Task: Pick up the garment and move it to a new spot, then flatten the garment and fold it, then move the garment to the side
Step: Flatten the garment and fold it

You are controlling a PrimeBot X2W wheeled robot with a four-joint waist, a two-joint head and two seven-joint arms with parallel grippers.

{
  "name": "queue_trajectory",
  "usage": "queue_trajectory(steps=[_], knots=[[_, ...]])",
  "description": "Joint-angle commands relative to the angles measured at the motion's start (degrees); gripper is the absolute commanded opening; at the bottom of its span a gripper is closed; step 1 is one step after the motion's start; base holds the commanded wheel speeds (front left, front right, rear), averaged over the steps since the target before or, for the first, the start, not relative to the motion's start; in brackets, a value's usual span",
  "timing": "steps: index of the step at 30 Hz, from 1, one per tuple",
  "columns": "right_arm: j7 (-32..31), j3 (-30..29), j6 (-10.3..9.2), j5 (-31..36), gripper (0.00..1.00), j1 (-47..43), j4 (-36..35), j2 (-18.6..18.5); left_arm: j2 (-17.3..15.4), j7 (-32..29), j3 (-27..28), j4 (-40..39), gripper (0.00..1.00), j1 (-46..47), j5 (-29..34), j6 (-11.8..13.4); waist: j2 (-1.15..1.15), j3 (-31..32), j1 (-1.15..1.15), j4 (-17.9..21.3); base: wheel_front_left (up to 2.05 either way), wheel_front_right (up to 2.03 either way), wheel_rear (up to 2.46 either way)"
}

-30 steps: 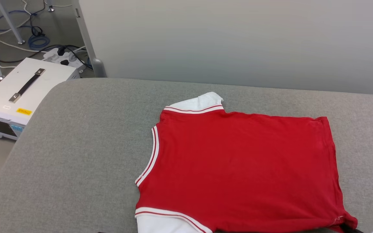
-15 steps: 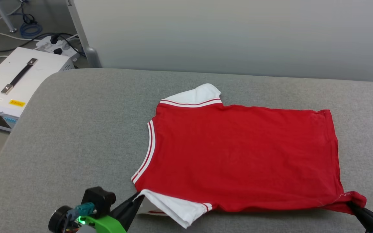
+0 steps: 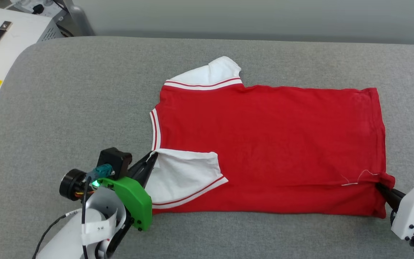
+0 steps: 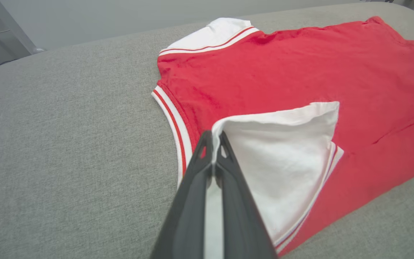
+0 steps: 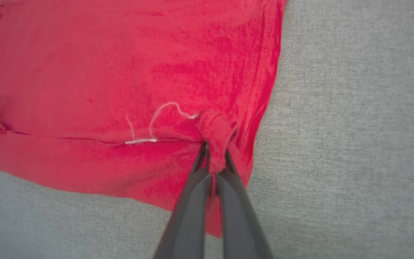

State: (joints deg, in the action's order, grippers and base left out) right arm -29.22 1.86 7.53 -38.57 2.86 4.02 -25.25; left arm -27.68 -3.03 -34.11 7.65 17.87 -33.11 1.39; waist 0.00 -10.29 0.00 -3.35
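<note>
A: What has changed since a moment ago?

B: The near edge of the garment (image 3: 271, 136) now lies turned up over its red body. The white sleeve (image 3: 183, 172), which drooped off that edge before, is laid flat on the red.

A: And the left gripper (image 3: 152, 157)?

B: Its dark tapered fingers are pinched together on the sleeve's soft white corner. The striped trim (image 3: 154, 129) curves just beyond the tips, and coarse grey woven padding (image 3: 67, 108) lies to their left.

A: And further across?

B: Plain, smooth red knit lies spread flat between the two pairs of jaws, with a long crease along the fold. A loose white thread (image 3: 358, 177) curls just ahead of the right gripper (image 3: 380, 187). Its fingers are closed tight on a bunched red hem corner, and more grey padding lies to their right.
</note>
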Motion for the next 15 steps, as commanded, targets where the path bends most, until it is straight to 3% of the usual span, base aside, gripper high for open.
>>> queue_trajectory(steps=[1, 11, 12, 13, 15], knots=[[-0.05, 0.11, -0.04, 0.81, 0.00, 1.59, 0.84, 0.26, 0.57, 0.49, 0.04, 1.67, 0.00, 2.04, 0.97, -0.50, 0.00, -1.51, 0.00, 0.64, 0.00, 0.00, 0.00], [2.02, 1.81, -0.04, 2.24, 0.00, 5.98, 6.06, 1.07, 4.01, 4.38, -1.18, 14.11, 0.00, 7.93, 2.14, -2.70, 0.00, -2.96, 0.00, 0.91, 0.00, 0.00, 0.00], [2.37, 2.02, -0.04, 2.30, 0.11, 6.16, 6.54, 1.16, 4.42, 4.93, -1.24, 15.45, 0.30, 8.30, 2.18, -2.78, 0.00, -2.84, 0.00, 0.87, 0.00, 0.00, 0.00], [2.78, 2.11, -0.04, 2.41, 1.00, 6.26, 6.89, 1.24, 4.72, 5.41, -1.31, 16.45, 1.00, 8.58, 2.33, -2.73, 0.00, -2.64, 0.00, 0.81, 0.00, 0.00, 0.00], [4.07, 2.25, -0.04, 2.72, 1.00, 6.52, 7.52, 1.43, 5.31, 6.13, -1.64, 18.62, 1.00, 9.06, 2.62, -2.77, 0.00, -2.09, 0.00, 0.72, 0.00, 0.00, 0.00]])
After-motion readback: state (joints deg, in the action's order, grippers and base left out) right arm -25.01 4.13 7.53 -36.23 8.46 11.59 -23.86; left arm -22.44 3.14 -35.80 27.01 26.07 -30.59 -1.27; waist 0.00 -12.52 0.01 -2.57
